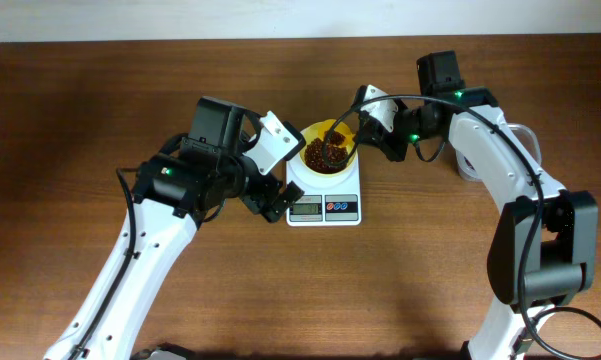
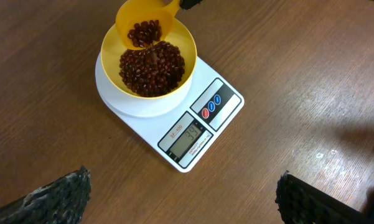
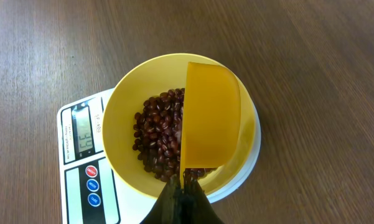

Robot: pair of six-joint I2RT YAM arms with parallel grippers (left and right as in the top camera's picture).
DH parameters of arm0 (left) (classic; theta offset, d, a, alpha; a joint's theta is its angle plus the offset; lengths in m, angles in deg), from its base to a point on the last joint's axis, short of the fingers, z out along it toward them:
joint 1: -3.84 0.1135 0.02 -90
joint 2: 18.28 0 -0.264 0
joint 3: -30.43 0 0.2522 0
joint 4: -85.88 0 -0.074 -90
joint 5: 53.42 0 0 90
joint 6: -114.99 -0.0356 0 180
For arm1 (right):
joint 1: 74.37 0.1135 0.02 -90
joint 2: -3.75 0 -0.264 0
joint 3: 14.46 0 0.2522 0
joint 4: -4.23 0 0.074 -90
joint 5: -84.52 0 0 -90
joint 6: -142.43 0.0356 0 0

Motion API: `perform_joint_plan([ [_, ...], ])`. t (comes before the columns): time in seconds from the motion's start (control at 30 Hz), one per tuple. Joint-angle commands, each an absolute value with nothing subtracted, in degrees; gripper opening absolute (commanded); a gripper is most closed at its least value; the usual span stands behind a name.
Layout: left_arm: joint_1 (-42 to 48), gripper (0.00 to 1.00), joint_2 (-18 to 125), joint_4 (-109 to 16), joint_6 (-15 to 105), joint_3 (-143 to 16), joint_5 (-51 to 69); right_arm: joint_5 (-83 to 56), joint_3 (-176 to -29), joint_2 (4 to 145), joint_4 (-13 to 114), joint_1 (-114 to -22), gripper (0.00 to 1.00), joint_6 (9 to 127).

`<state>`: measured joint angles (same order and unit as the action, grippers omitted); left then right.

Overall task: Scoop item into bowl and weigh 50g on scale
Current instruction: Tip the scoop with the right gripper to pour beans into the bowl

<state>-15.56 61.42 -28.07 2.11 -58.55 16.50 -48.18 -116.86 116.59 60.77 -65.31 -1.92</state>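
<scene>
Shiny red-brown beans [image 2: 152, 68] fill a round yellow plastic bowl [image 2: 189, 53] on the white scale [image 2: 150, 124]. The right gripper [image 3: 183, 193] pinches the yellow scoop [image 3: 211, 118], probably by its handle; the left gripper [image 2: 183, 194] gapes wide.

yellow bowl [image 2: 112, 51], reddish-brown beans [image 2: 151, 70], white scale [image 2: 202, 127]

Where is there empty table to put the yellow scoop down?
Bare table lies in front of the scale, between both arms, and along the far edge left of the bowl. It's crowded around the scale: the open left pincer beside it, the right pincer holding the scoop over the bowl.
</scene>
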Motion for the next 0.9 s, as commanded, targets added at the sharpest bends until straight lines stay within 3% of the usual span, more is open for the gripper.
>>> perform_joint_plan([
  [0.0, -15.6, 0.99, 60.4, -28.2, 2.5, -58.4, 16.5, -48.3, -116.5, 117.4, 60.6, -65.0, 0.04, -2.9],
  [0.87, -15.6, 0.99, 60.4, -28.2, 2.5, -58.4, 16.5, -45.7, -116.5, 117.4, 58.7, -65.0, 0.04, -8.6],
])
